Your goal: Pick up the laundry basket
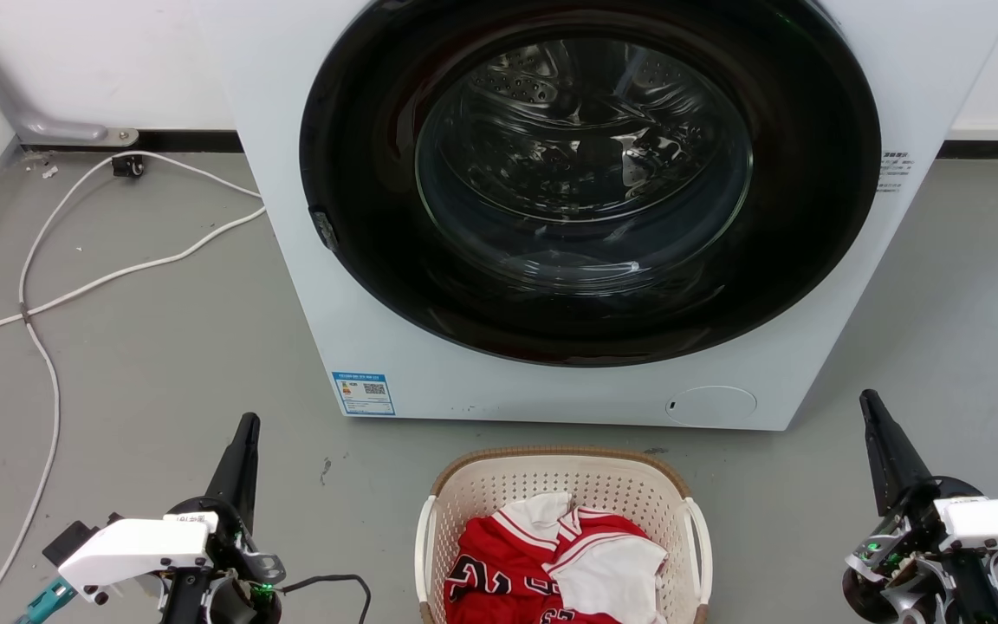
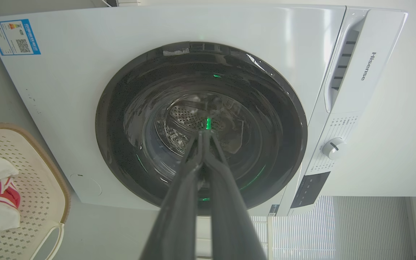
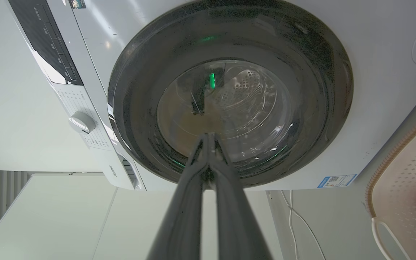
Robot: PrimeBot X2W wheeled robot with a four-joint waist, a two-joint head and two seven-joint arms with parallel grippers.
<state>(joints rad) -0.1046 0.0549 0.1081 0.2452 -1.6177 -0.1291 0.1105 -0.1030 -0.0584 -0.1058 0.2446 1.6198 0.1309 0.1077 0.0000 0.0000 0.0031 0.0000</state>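
Left pincer [image 1: 249, 421], right pincer [image 1: 867, 398] pressed together | laundry basket [image 1: 551, 484] handles [image 1: 422, 555] sideways, axis unclear

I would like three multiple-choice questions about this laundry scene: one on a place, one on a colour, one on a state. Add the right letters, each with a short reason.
1. Where does the laundry basket stand?
A) on the floor, in front of the washing machine
B) on top of the machine
C) inside the drum

2. What colours is the clothing in the basket?
A) blue and yellow
B) red and white
C) all black

3. In what state are the left hand and the right hand?
A) both shut, holding nothing
B) both wide open
C) each gripping a basket handle

Answers:
1 A: the head view shows it on the grey floor just before the machine.
2 B: red cloth with white parts lies in it.
3 A: each wrist view shows the two fingers pressed together in the air.
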